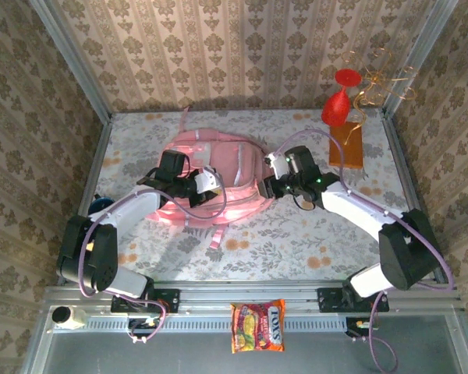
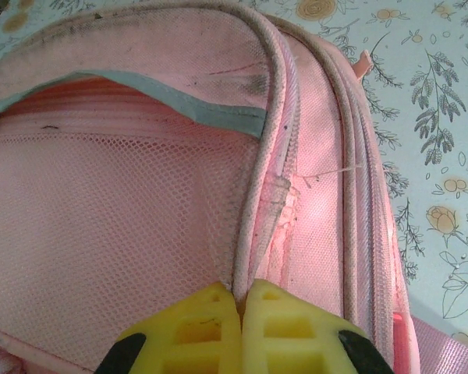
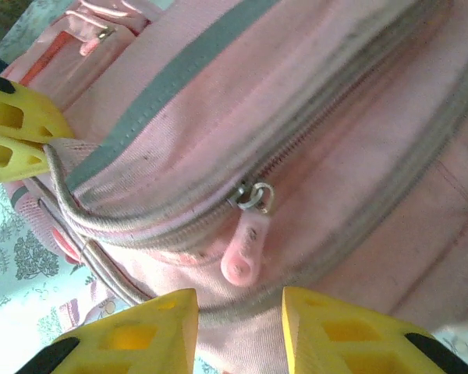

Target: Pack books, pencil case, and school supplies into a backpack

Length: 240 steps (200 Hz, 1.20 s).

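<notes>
Lying on the flowered table (image 1: 296, 234), the large pink fabric backpack (image 1: 218, 167) has its pink plastic zip pull (image 3: 242, 251) pointing into the right gripper (image 3: 238, 315), jaws apart and empty; the left gripper (image 2: 242, 308) clamps the grey corded rim (image 2: 253, 195).

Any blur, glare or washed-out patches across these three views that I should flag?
Top external: evenly lit and sharp, though the backpack glows washed-out pink along its near edge. Left wrist: mesh and piping crisp; left gripper at the bottom edge slightly soft. Right wrist: fabric at upper right smeared and out of focus; zip pull readable; right gripper blurred up close.
</notes>
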Motion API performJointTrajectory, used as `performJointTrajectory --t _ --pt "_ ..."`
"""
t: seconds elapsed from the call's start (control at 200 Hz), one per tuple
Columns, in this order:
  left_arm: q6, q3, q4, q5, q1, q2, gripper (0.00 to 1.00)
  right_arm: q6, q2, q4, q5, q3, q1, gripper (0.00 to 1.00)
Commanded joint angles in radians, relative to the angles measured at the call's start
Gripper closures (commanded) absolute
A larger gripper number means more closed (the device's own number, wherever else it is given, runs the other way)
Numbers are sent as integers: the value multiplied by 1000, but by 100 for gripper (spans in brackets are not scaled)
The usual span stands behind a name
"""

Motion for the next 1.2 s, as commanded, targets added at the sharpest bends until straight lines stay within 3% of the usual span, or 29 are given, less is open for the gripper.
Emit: performJointTrajectory --t 0.0,0.435,0.535,0.745,0.965,1.125,1.195 --pt "-5 4 -8 19 11 -31 100 -55 50 20 -82 41 -9 66" --pt "0 4 -8 19 13 -29 100 -108 174 65 -193 78 -42 60" --pt "-1 3 -5 17 18 -28 100 -109 185 86 -234 61 -45 68" --pt "-7 4 -2 7 28 -22 100 -64 133 201 -229 -25 -50 95" --pt "-9 6 -3 -8 39 -28 100 -1 67 260 -182 -82 -45 100" --pt "-48 -17 49 -3 -15 -107 45 30 4 256 -134 -110 -3 100" --pt "-84 -36 105 -9 -80 -148 31 42 -12 254 -123 -111 15 100"
